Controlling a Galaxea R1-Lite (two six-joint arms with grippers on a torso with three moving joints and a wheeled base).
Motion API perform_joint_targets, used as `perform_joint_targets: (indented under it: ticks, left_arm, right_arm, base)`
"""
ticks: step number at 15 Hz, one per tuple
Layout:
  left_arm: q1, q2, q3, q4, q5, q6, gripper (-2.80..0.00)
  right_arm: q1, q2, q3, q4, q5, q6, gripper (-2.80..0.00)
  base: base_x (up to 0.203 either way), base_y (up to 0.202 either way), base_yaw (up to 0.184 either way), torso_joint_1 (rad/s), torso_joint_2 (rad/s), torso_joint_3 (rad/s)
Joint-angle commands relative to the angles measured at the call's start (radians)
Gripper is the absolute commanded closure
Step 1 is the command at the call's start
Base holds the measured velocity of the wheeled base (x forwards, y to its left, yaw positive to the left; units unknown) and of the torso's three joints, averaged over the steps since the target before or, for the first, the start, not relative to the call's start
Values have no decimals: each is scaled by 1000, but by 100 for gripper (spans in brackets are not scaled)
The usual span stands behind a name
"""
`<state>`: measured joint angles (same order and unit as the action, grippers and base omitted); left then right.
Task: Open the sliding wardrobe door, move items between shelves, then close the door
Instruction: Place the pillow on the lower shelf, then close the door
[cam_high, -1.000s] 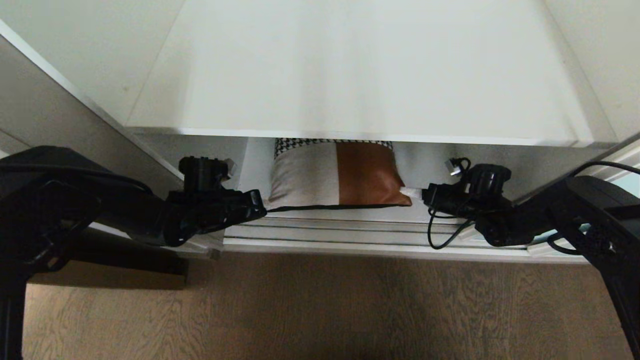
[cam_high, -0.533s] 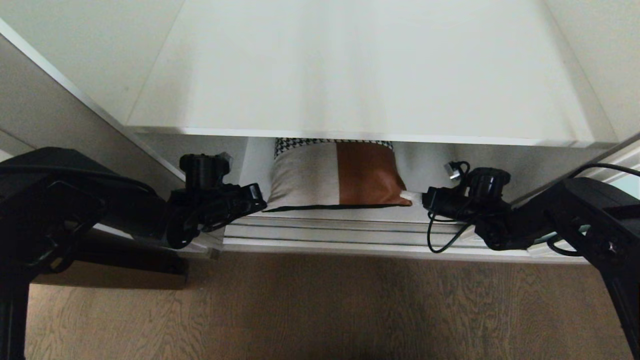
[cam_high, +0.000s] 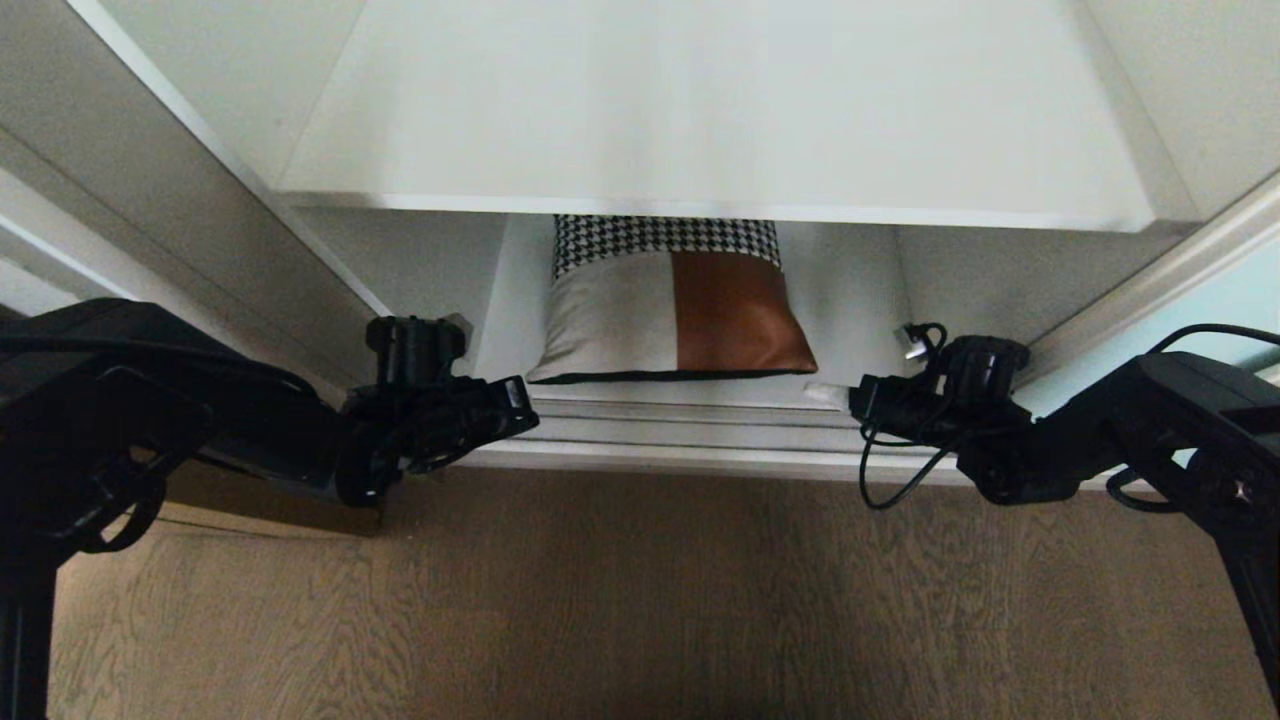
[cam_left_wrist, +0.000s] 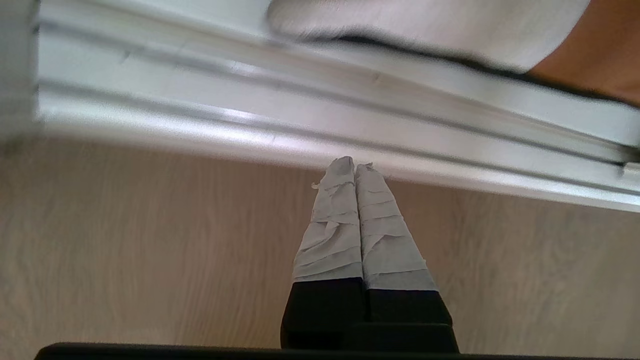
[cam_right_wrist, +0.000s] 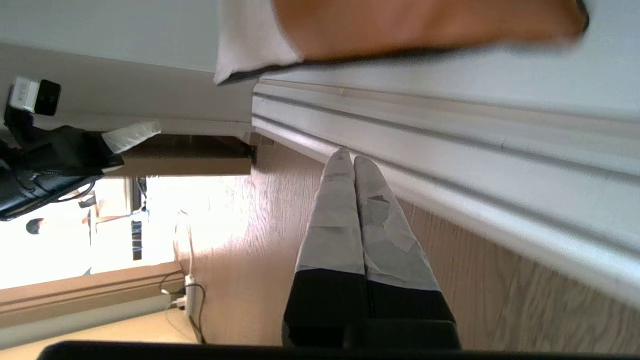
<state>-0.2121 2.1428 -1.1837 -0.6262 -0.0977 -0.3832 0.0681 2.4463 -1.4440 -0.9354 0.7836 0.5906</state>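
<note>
The cushion (cam_high: 670, 315), with beige, rust-brown and houndstooth patches, lies flat on the bottom shelf (cam_high: 855, 330) under the wide white upper shelf (cam_high: 700, 120). My left gripper (cam_high: 525, 402) is shut and empty, low by the door track, apart from the cushion's left front corner. My right gripper (cam_high: 825, 393) is shut and empty near the right front corner, not touching it. The left wrist view shows taped fingers (cam_left_wrist: 380, 225) pressed together over the floor before the track (cam_left_wrist: 320, 125). In the right wrist view the fingers (cam_right_wrist: 335, 210) also meet. The sliding wardrobe door (cam_high: 1190, 330) stands at the right.
Grey-brown wood-grain floor (cam_high: 640, 600) lies in front of the wardrobe. The white grooved door track (cam_high: 700, 440) runs along the wardrobe's front edge. A grey side panel (cam_high: 150, 210) rises at the left. A cable loop (cam_high: 890, 470) hangs from my right wrist.
The whole view has shifted, so more of the cushion shows under the shelf. Both grippers have drawn back from the cushion's front corners to the track. The cushion stays put.
</note>
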Motion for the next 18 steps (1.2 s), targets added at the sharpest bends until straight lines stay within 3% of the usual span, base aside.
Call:
perform_joint_targets:
  ticks: [1, 7, 11, 14, 18]
  left_arm:
    - [-3, 12, -5, -4, -2, -1, 0]
    - [-3, 5, 15, -7, 3, -2, 0]
    - [-16, -150, 103, 6, 11, -3, 0]
    - [-26, -308, 181, 77, 103, 8, 0]
    - [-25, -590, 207, 255, 256, 136, 0]
  right_arm:
    - [7, 3, 3, -10, 5, 3, 0]
    - [8, -28, 37, -15, 5, 3, 0]
    - [20, -135, 170, -21, 4, -19, 0]
    - [21, -256, 317, -12, -18, -62, 0]
    - [21, -525, 514, 67, -162, -197, 0]
  base:
    - [-196, 0, 0, 2, 2, 0]
    - [-194, 0, 0, 1, 1, 4]
    - [-23, 0, -1, 0, 0, 1]
    - [0, 0, 0, 0, 0, 0]
    - [0, 0, 0, 0, 0, 0]
